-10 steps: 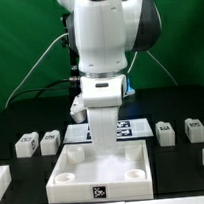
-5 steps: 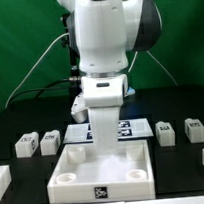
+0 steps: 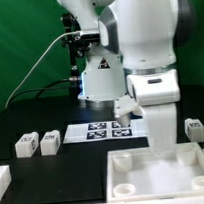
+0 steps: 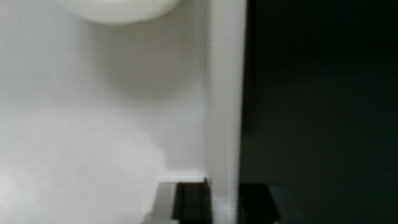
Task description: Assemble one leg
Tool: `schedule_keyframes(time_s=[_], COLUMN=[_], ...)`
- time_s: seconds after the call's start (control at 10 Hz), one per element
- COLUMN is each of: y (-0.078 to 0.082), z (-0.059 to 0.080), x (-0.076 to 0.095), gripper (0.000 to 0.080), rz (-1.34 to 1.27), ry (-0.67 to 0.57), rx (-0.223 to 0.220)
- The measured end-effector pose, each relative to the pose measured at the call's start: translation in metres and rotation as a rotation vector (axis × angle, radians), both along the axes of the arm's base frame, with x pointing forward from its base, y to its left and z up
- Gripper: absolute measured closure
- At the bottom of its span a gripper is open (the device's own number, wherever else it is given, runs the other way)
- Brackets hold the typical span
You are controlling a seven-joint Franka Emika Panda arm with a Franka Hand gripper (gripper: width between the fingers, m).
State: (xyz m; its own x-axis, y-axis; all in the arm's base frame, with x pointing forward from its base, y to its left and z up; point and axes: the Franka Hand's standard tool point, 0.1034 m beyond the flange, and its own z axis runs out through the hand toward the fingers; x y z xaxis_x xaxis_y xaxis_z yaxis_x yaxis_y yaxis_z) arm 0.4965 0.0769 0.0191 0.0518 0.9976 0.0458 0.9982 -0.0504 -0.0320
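Two legs (image 3: 26, 146) (image 3: 50, 144), small white blocks with tags, stand on the black table at the exterior view's left. A third leg (image 3: 196, 129) stands at the right, beside the arm. My gripper (image 3: 164, 147) reaches down onto the far rim of the large white tray-like part (image 3: 162, 177) at the lower right. In the wrist view the tray's thin rim (image 4: 224, 100) runs between my two dark fingers (image 4: 192, 203), and my gripper (image 4: 224, 205) is shut on it. A round socket (image 4: 121, 8) shows on the tray floor.
The marker board (image 3: 107, 129) lies flat on the table behind the middle. A white piece (image 3: 1, 179) sits at the left edge. The robot's base and cables stand at the back before a green curtain.
The arm and the tray have shifted from the middle of the table to the exterior view's right. The marker board is now uncovered. The leg nearest the arm on the right is now hidden.
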Motion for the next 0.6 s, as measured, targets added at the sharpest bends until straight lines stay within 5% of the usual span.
schedule_keyframes(time_s=[0.5,0.6], y=[0.0000,-0.0004], z=[-0.0035,-0.0036], x=[-0.0004,-0.0005], gripper=[0.0739,0.0580], rz=[-0.004,-0.005], ry=[0.025,0.025], rx=[-0.005,-0.005])
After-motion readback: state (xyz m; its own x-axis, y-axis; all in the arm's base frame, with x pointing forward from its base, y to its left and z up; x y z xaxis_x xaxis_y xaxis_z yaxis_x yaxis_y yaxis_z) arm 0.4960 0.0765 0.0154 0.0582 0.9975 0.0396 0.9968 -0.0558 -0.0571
